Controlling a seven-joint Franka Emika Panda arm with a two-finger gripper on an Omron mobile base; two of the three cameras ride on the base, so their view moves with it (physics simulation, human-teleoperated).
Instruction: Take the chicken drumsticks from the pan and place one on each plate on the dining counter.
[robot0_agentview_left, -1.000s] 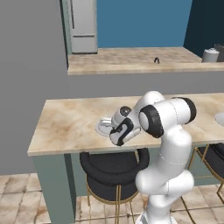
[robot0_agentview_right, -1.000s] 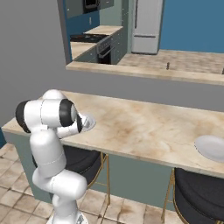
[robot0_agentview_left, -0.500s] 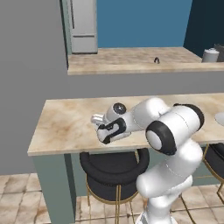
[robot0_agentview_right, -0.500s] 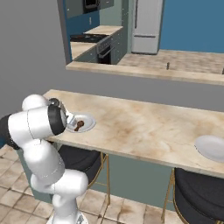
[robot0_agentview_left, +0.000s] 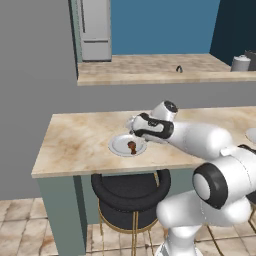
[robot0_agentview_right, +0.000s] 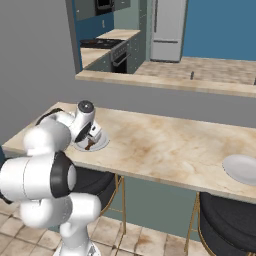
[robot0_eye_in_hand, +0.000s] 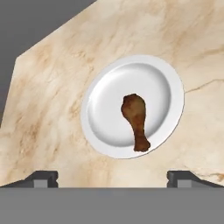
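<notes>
Looking at the left base view, you've got one drumstick (robot0_agentview_left: 132, 146) lying on the plate (robot0_agentview_left: 120, 145) near the counter's (robot0_agentview_left: 75, 145) left end, gripper (robot0_agentview_left: 134, 128) hovering just above. In the right base view, same plate (robot0_agentview_right: 100, 143) sits by the arm, and a second plate (robot0_agentview_right: 242, 168) waits well apart to the right. Hand view shows you the fingertips (robot0_eye_in_hand: 41, 177) spread wide, holding nothing, drumstick (robot0_eye_in_hand: 136, 120) resting mid-plate (robot0_eye_in_hand: 105, 109).

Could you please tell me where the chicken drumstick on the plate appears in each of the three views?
Left base view: chicken drumstick just below centre, beside the gripper.
Right base view: left of centre, under the hand.
Hand view: centre.
Shared landmark: its round plate.
</notes>
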